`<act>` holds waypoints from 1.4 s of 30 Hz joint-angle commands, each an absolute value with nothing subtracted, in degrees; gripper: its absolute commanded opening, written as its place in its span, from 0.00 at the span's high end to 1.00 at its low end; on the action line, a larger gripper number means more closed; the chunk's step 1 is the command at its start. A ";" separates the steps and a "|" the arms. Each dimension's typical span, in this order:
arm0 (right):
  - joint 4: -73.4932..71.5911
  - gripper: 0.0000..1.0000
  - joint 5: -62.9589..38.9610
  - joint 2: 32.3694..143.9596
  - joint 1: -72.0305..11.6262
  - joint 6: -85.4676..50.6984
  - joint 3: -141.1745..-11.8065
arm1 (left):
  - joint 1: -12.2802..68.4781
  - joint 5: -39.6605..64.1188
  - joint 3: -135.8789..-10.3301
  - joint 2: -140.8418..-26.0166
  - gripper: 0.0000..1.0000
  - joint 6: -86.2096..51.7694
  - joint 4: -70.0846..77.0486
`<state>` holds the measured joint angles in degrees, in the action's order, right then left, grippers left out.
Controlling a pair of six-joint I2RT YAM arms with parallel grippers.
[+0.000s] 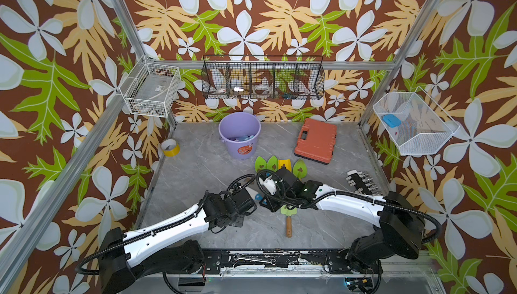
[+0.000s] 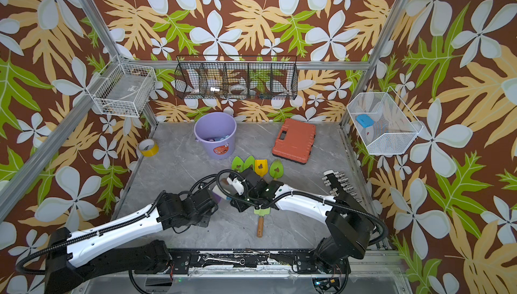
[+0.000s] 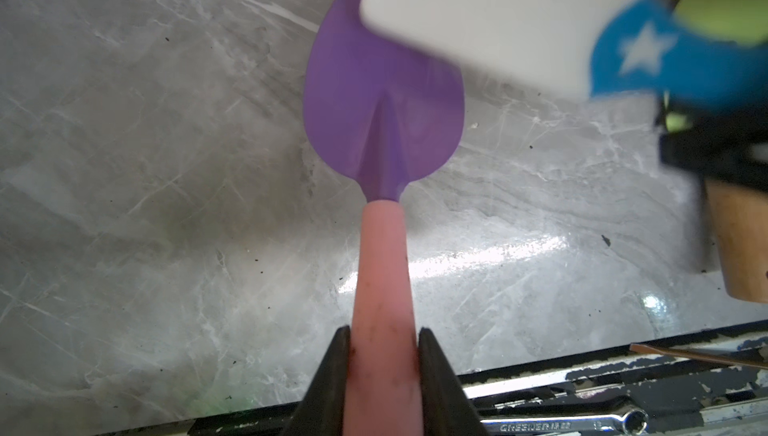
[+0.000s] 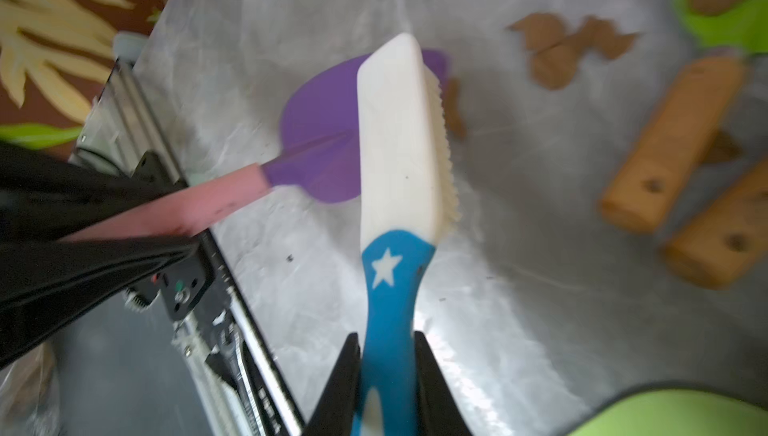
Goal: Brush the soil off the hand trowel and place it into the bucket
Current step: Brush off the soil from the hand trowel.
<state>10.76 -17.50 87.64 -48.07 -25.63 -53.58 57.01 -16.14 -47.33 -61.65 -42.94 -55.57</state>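
While the left tool is clamped tight on the pink handle of the trowel, the purple blade is held out over the grey marbled worktop. The face of the blade turned to the left wrist camera looks plain purple.

The right tool is closed just as firmly on the blue handle of the brush. A white star is printed on the handle, with no wording beside it. The white brush head crosses the blade. Whether the bristles touch the blade cannot be told.

The soil lies as flat brown clumps on the worktop, near the brush head. One more clump sits just beside the bristles.

In both top views the two tools meet over the near middle of the worktop. The lilac bucket stands upright at the back, well apart from them. Its orange-red sticker faces the camera, but the print is too small to read.

A row of green and yellow spare trowels lies between the bucket and the tools, with brown patches on their blades. The orange-red tool case shows no legible label, nor does the yellow tape roll.

A wrench on the front rail is stamped "GREENER"; the figures after the name are blurred.
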 commanded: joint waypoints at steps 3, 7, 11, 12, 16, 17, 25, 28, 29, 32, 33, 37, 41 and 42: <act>4.44 1.00 -16.62 81.24 -44.84 -27.65 -52.67 | 56.92 -19.63 -46.49 -59.26 1.00 -42.98 -49.18; 2.72 1.00 -11.27 75.97 -44.59 -29.22 -50.15 | 54.84 -15.69 -43.53 -49.77 1.00 -45.20 -33.09; 0.48 1.00 -14.74 72.76 -40.52 -34.25 -46.92 | 41.51 9.11 -29.35 -37.46 1.00 -54.59 -3.43; -4.23 1.00 -18.88 71.45 -38.14 -38.38 -44.40 | 36.75 16.95 -23.04 -34.20 1.00 -60.68 7.13; -30.11 1.00 -32.19 67.20 -31.48 -55.43 -31.15 | 20.61 31.64 0.01 -29.96 1.00 -93.35 54.04; -33.36 1.00 -33.13 66.16 -31.21 -57.10 -29.59 | 18.46 33.88 2.13 -30.43 1.00 -96.16 57.93; -48.99 1.00 -37.89 65.79 -31.55 -67.49 -25.13 | 17.85 38.14 -0.02 -27.45 1.00 -91.43 46.63; -56.08 1.00 -37.90 67.08 -32.69 -71.16 -24.33 | 17.92 38.14 0.38 -28.33 1.00 -93.01 49.38; -56.57 1.00 -37.49 67.31 -33.56 -70.98 -24.64 | 17.97 38.11 0.02 -28.21 1.00 -92.27 48.61; -56.96 1.00 -36.95 68.54 -36.00 -70.23 -26.17 | 17.95 38.07 -0.43 -28.04 1.00 -91.19 46.59; -57.91 1.00 -36.90 69.01 -36.68 -70.44 -26.57 | 17.89 38.22 -0.44 -28.07 1.00 -91.07 46.46; -59.32 1.00 -36.96 71.24 -38.79 -70.49 -28.30 | 17.91 38.15 -0.78 -27.80 1.00 -90.53 45.12; -59.21 1.00 -37.00 72.25 -40.27 -70.22 -28.95 | 17.87 37.93 -1.03 -27.74 1.00 -90.45 45.01; -58.98 1.00 -36.79 72.41 -40.58 -70.11 -28.86 | 17.93 37.85 -1.12 -27.65 1.00 -90.43 44.68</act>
